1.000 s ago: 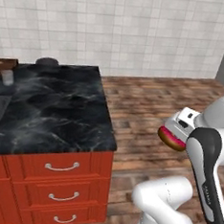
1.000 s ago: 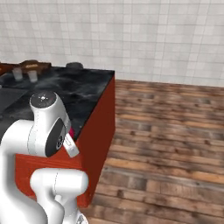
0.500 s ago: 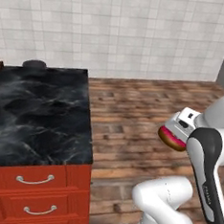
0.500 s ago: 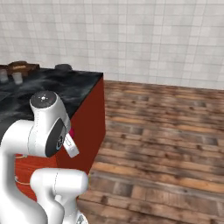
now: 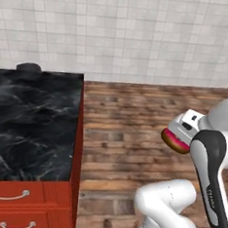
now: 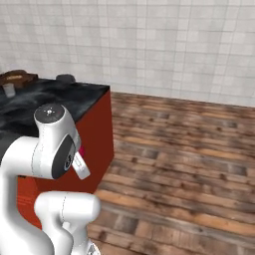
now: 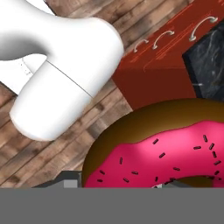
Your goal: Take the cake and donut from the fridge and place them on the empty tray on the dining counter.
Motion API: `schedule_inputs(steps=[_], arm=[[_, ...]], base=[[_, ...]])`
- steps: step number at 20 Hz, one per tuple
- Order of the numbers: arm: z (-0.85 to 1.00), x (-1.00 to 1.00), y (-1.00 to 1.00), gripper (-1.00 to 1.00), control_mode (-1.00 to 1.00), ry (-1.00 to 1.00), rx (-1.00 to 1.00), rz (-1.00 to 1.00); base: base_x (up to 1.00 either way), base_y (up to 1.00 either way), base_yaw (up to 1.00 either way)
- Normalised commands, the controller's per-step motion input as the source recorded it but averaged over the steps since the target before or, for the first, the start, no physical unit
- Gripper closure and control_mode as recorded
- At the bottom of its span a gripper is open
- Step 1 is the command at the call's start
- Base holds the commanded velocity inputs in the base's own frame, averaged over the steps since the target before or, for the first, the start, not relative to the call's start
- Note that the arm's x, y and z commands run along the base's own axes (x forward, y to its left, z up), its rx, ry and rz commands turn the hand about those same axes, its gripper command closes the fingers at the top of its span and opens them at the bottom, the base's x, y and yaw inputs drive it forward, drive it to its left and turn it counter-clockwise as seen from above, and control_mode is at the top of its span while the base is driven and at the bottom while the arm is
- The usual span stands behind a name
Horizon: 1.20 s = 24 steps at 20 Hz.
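the donut [image 7: 162,153] sits right up against the hand camera, a fat ring with a brown cake body and glossy bright pink icing flecked with short dark sprinkles. in the left base view the donut [image 5: 174,140] shows as a small pink-and-brown disc at the end of the gripper [image 5: 178,134], carried in the air over the floor, well apart from the counter. the fingers themselves are hidden behind the donut, so i cannot tell from the fingers alone how they stand, but the donut hangs at the hand with nothing under it, so the gripper is clamped on it.

the dining counter [image 5: 32,123] has a glossy black marble top with pale veins over a red base with drawer fronts and curved metal handles [image 5: 8,195]. a small dark round object [image 5: 28,67] rests at its far edge.

in the right base view, a dark red-brown wooden tray [image 6: 19,78] lies at the far left end of the counter, holding something too small to identify, with a small pale cup [image 6: 8,90] just beside it.

the floor [image 6: 189,149] is brown wood planks; the wall [image 5: 123,33] is pale square tile.
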Motion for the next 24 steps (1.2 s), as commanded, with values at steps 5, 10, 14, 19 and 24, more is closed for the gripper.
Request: schedule_inputs(steps=[5, 10, 14, 19, 24], arm=[[0.00, 0.00, 0.00, 1.00, 1.00, 0.00, 0.00, 0.00], [0.00, 0.00, 0.00, 1.00, 1.00, 0.00, 0.00, 0.00], [0.00, 0.00, 0.00, 1.00, 1.00, 0.00, 0.00, 0.00], [0.00, 0.00, 0.00, 1.00, 1.00, 0.00, 0.00, 0.00], [0.00, 0.00, 0.00, 1.00, 1.00, 0.00, 0.00, 0.00]], base=[[0.52, -0.47, 0.23], [0.55, -0.45, 0.28], [0.55, -0.49, 0.30], [0.54, -0.53, 0.33], [0.51, -0.59, 0.34]])
